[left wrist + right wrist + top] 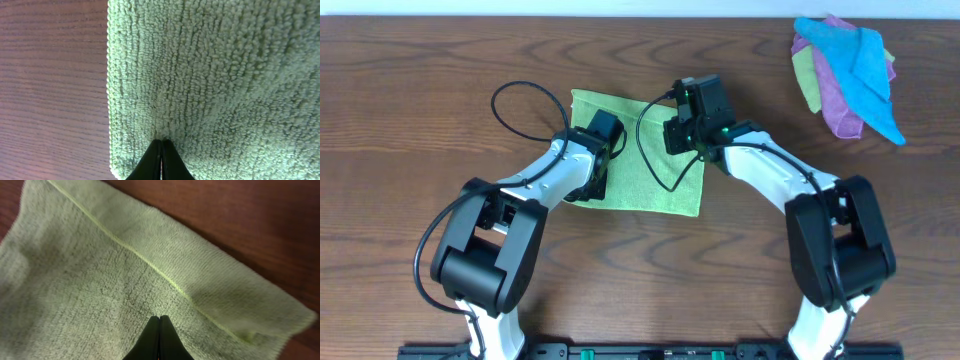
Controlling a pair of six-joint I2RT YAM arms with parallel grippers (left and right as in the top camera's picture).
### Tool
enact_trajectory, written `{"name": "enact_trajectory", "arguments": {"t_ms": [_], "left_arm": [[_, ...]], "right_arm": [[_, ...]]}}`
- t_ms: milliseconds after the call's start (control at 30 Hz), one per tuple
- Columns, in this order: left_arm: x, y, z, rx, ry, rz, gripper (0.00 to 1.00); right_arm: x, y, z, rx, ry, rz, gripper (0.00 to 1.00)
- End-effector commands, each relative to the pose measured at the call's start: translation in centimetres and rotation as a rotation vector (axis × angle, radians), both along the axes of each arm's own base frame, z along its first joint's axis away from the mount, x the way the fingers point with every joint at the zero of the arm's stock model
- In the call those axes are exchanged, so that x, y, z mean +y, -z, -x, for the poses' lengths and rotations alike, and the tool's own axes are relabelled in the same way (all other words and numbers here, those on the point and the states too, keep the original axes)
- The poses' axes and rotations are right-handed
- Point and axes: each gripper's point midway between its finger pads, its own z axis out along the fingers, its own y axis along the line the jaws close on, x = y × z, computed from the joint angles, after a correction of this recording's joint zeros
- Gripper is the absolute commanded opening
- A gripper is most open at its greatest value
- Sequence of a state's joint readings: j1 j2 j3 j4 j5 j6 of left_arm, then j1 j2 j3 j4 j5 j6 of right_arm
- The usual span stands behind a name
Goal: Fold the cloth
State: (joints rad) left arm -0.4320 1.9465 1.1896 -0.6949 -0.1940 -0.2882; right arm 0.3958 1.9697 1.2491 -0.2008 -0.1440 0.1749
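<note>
The green cloth (620, 185) is spread in the middle of the brown table (400, 90). It is pinched by the left gripper (161, 141), with fingers squeezed tight together.

No readable text, labels or numbers anywhere.

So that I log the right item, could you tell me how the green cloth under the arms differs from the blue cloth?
The green cloth lies spread flat; the blue cloth is crumpled. The left pincer is closed on the green cloth; the blue cloth sits untouched, heaped with a purple cloth. Both are on the wooden table.
</note>
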Motion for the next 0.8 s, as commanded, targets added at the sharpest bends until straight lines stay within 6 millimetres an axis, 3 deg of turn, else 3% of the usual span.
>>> {"name": "enact_trajectory", "arguments": {"t_ms": [0,233,467,767], "left_arm": [[-0.2,2.4,1.6,0.077,-0.014,0.036,0.06],[-0.6,2.5,1.8,0.088,-0.013,0.059,0.06],[-0.6,2.5,1.8,0.088,-0.013,0.059,0.06],[-0.6,2.5,1.8,0.088,-0.013,0.058,0.06]], "right_arm": [[0.5,0.8,-0.5,0.003,-0.02,-0.009,0.02],[1.0,1.2,-1.8,-0.017,-0.023,-0.015,0.01],[1.2,3.0,-2.3,0.011,-0.022,-0.004,0.01],[-0.1,3.7,-2.6,0.031,0.0,0.011,0.01]]}}
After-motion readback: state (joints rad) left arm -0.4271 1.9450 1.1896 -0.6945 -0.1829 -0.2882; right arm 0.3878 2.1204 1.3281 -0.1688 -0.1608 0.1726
